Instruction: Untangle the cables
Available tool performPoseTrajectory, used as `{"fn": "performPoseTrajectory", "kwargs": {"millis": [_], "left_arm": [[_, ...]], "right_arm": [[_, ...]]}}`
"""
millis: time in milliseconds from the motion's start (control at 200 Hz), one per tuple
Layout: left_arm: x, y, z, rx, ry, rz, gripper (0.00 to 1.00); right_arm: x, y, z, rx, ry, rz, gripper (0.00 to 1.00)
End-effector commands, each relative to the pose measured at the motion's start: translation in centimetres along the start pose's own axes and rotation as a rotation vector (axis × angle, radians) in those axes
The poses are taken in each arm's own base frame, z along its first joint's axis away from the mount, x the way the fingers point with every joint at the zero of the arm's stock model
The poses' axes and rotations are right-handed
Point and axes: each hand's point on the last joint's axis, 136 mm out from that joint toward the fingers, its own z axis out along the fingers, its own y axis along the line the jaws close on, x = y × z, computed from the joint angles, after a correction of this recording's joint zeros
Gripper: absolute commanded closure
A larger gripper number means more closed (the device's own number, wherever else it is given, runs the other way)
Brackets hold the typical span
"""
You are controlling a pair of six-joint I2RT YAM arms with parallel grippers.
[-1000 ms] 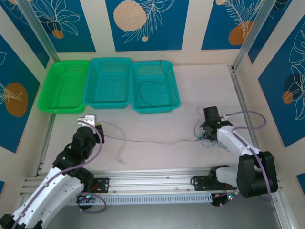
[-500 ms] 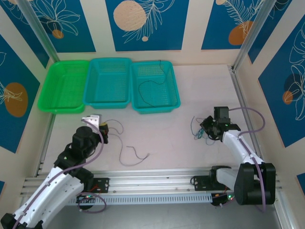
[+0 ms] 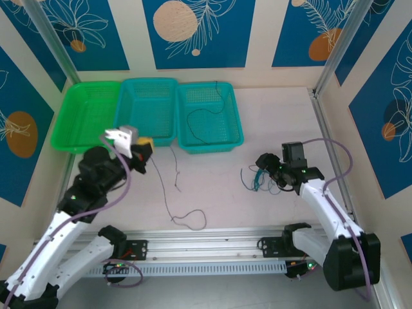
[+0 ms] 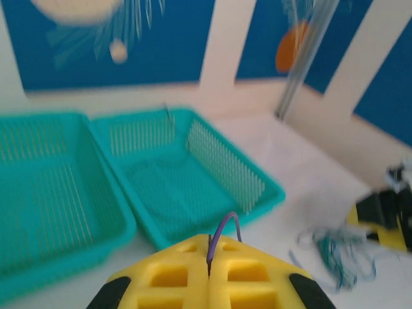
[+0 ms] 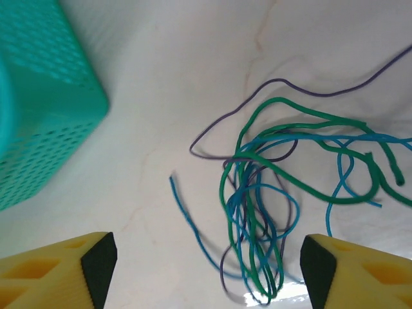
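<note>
Cables were seen tangled on open table under the wide-spread right gripper, one strand pinched in the left gripper.

White links, black joints, lilac-grey cables looped alongside; yellow fingers with black pads at the tips; black bases on a silver rail

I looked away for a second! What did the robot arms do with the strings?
The left gripper, shut on a thin dark cable, pulled it free of the tangle and lifted it toward the baskets; its loose end now trails on the table. The right gripper shifted left, open above the tangle. The baskets stayed put.
</note>
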Motion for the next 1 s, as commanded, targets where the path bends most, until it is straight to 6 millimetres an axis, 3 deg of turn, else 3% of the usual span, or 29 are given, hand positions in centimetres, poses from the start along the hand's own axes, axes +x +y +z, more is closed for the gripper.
{"fn": "performPoseTrajectory", "kwargs": {"millis": [0,60,210,330,390,545,630,725,795,875,920,970,995], "left_arm": [[-4.4,0.9,-0.9,-0.101,-0.037,0.102,1.00],[-7.1,0.1,-0.5,-0.073,-0.083,0.107,1.00],[-13.1,-3.9,1.1,0.114,-0.171,0.082,1.00],[-15.7,-5.0,2.5,0.152,-0.182,0.096,1.00],[-16.6,-4.9,3.0,0.142,-0.188,0.104,1.00],[-17.6,-5.6,3.5,0.176,-0.195,0.092,1.00],[-17.9,-5.9,3.2,0.194,-0.202,0.077,1.00],[-18.1,-6.1,2.6,0.200,-0.201,0.080,1.00],[-18.1,-6.0,2.2,0.192,-0.196,0.086,1.00],[-18.1,-6.0,1.7,0.188,-0.199,0.092,1.00],[-18.1,-6.0,1.4,0.187,-0.204,0.092,1.00],[-18.1,-5.8,1.2,0.177,-0.208,0.092,1.00],[-18.0,-5.6,1.1,0.168,-0.208,0.092,1.00]], "right_arm": [[0.4,3.0,-3.0,-0.145,-0.013,-0.020,0.21],[0.8,5.4,-4.2,-0.262,-0.009,-0.065,0.20],[5.3,16.0,-9.8,-0.687,-0.019,-0.465,0.12],[10.0,22.1,-14.2,-0.892,-0.105,-0.789,0.05],[12.6,24.2,-14.9,-0.982,-0.142,-0.916,0.01],[16.0,28.2,-12.0,-1.023,-0.182,-1.065,0.00],[15.6,30.8,-9.5,-0.971,-0.261,-1.074,0.00],[12.9,33.0,-6.2,-0.832,-0.437,-1.053,0.00],[11.6,34.4,-4.9,-0.770,-0.516,-1.076,0.00],[11.6,35.6,-3.8,-0.757,-0.533,-1.099,0.00],[12.4,36.4,-3.4,-0.797,-0.503,-1.122,0.08],[13.1,36.9,-3.5,-0.834,-0.474,-1.126,0.27],[13.3,37.0,-3.7,-0.844,-0.464,-1.122,0.41]]}}
